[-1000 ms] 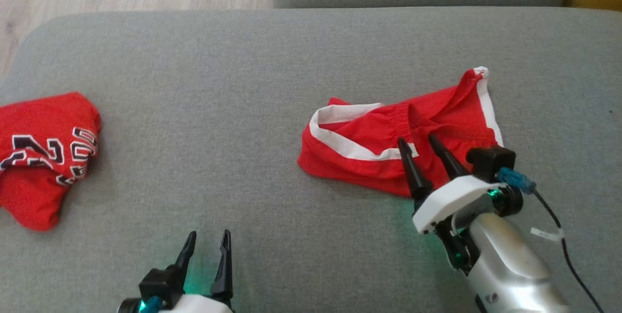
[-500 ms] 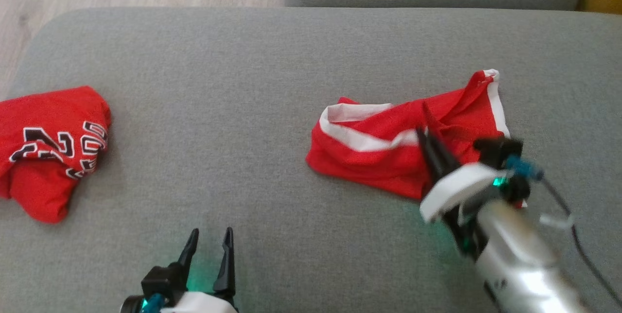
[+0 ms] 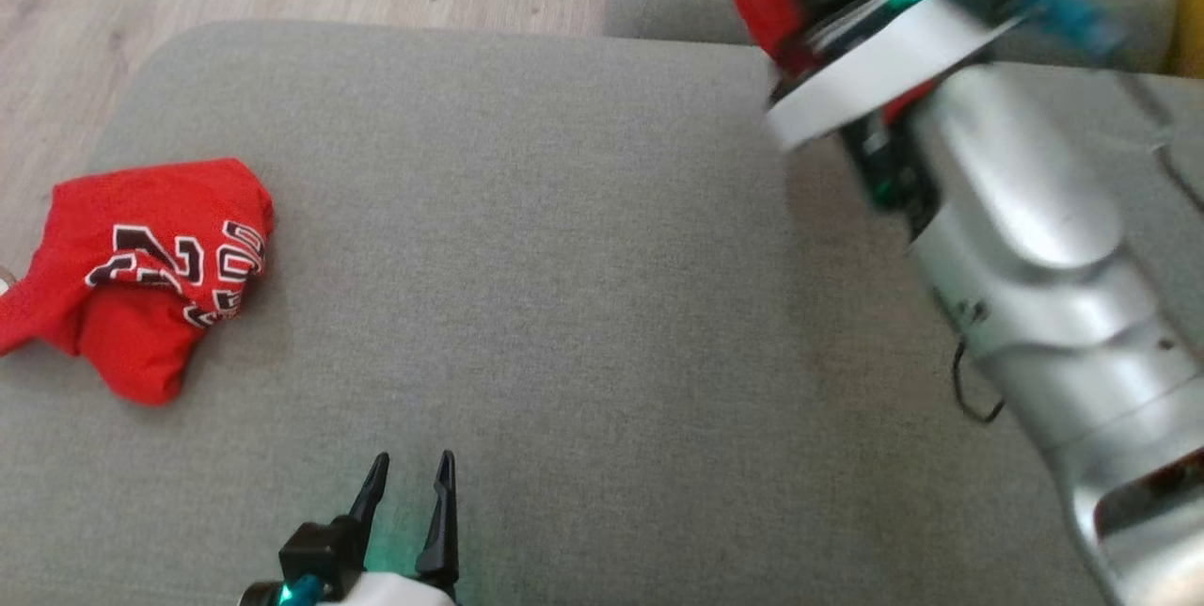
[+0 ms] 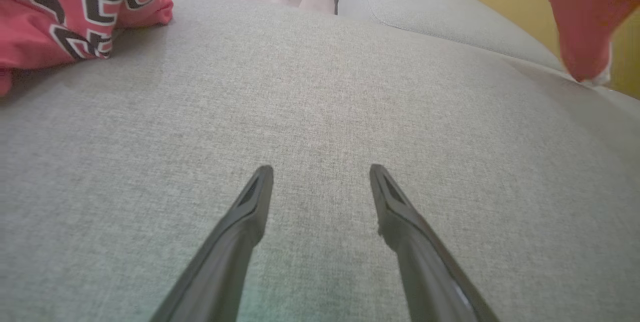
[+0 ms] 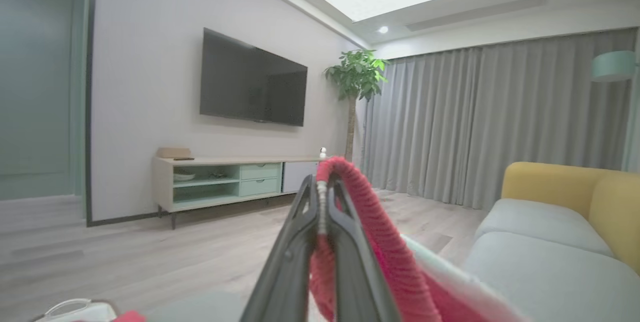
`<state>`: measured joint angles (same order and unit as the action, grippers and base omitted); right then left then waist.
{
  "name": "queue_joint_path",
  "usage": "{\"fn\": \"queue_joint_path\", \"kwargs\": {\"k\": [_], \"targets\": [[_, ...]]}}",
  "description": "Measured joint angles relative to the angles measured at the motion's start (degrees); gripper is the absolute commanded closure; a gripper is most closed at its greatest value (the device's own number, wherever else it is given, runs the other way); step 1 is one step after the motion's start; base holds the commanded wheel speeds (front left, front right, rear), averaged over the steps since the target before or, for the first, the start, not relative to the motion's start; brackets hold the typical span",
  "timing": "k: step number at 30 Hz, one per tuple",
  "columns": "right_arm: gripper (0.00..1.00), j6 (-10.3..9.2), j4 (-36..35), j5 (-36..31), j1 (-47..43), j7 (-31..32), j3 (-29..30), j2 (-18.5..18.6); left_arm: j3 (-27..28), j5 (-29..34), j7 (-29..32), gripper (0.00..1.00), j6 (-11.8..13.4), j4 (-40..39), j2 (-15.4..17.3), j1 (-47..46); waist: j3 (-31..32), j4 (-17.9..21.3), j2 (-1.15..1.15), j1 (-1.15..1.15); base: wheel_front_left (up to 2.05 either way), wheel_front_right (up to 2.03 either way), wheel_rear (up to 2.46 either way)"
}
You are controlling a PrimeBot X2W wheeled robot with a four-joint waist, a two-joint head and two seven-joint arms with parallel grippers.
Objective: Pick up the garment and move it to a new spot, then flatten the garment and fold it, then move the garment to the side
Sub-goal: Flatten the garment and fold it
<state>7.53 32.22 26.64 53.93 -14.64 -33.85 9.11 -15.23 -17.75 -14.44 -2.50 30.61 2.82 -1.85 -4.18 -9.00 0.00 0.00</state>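
**Holding the red shorts aloft in the right gripper**

Nearest me, my left gripper [image 3: 412, 460] sits low over the grey sofa cushion [image 3: 527, 258], fingers spread wide with nothing between them. Off to its left, a crumpled red jersey [image 3: 160, 258] with black-and-white lettering lies on the cushion. Farther out, my right gripper [image 5: 322, 182] is pinched tight on a fold of the red shorts [image 5: 370, 242], which hang in the air clear of the cushion. Beyond, I see a wall-mounted television [image 5: 252, 87] above a low cabinet [image 5: 225, 179].

head looks down on sofa cushion [image 3: 527, 211]; left wrist low, close over same cushion; right wrist faces tv [image 5: 252, 84].
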Motion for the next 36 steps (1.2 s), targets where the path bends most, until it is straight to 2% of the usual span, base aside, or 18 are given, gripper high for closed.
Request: {"fn": "queue_joint_path", "kwargs": {"k": [5,7,9,13,17,18,19,23,25,31,36], "targets": [[1.0,0.0,-1.44,4.5,-6.34,0.82,-9.29,0.74,-0.05,-0.79,0.0,0.0,0.25,-0.1,0.01,1.46,0.51,1.11,0.0,0.0,0.0,0.0,0.0],[1.0,0.0,-1.35,5.7,-8.99,1.47,-10.36,1.32,-0.08,-0.96,0.0,0.0,0.34,-0.12,0.01,1.71,0.51,1.46,0.0,0.0,0.0,0.0,0.0],[1.0,0.0,-0.23,8.18,-15.34,2.76,-11.28,3.16,-0.1,-0.96,0.0,0.0,0.51,-0.2,0.02,1.92,0.38,2.28,0.0,0.0,0.0,0.0,0.0],[1.0,0.0,4.7,10.98,-26.56,3.3,-8.79,7.72,-0.09,-0.92,0.0,0.0,0.49,-0.31,0.01,1.85,-0.05,4.06,0.0,0.0,0.0,0.0,0.0],[1.0,0.0,8.87,11.16,-29.98,2.45,-3.58,9.72,0.13,-0.49,0.0,0.0,0.47,-0.37,0.01,1.54,-0.56,5.75,0.0,0.0,0.0,0.0,0.0],[0.87,0.0,9.53,11.11,-29.92,2.16,-2.09,9.69,0.2,-0.31,0.0,0.0,0.47,-0.37,0.01,1.3,-0.66,6.14,0.0,0.0,0.0,0.0,0.0],[0.0,0.0,10.07,10.99,-29.84,1.71,-0.74,9.61,0.26,-0.24,0.0,0.0,0.46,-0.37,0.01,0.96,-0.73,6.51,0.0,0.0,0.0,0.0,0.0],[0.0,0.0,12.91,7.54,-29.67,0.82,4.7,8.13,0.36,0.15,0.0,0.0,0.4,-0.42,0.01,-0.07,-0.87,7.72,0.0,0.0,0.0,0.0,0.0],[0.0,0.0,13.67,2.64,-29.72,0.51,10.09,6.3,0.31,0.15,0.0,0.0,0.18,-0.56,0.01,-0.64,-1.08,8.45,0.0,0.0,0.0,0.0,0.0],[0.0,0.0,7.03,-8.53,-32.17,0.43,21.38,1.47,0.03,0.15,-0.01,0.0,-0.54,-0.19,0.0,-5.42,-2.8,9.53,0.0,0.0,0.0,0.0,0.0],[0.0,0.0,2.67,-13.68,-36.51,0.43,24.69,-2.0,-1.32,-0.42,-0.01,0.0,-1.92,3.37,-0.18,-16.74,-5.75,10.63,0.0,0.0,0.0,0.0,0.0]]}}
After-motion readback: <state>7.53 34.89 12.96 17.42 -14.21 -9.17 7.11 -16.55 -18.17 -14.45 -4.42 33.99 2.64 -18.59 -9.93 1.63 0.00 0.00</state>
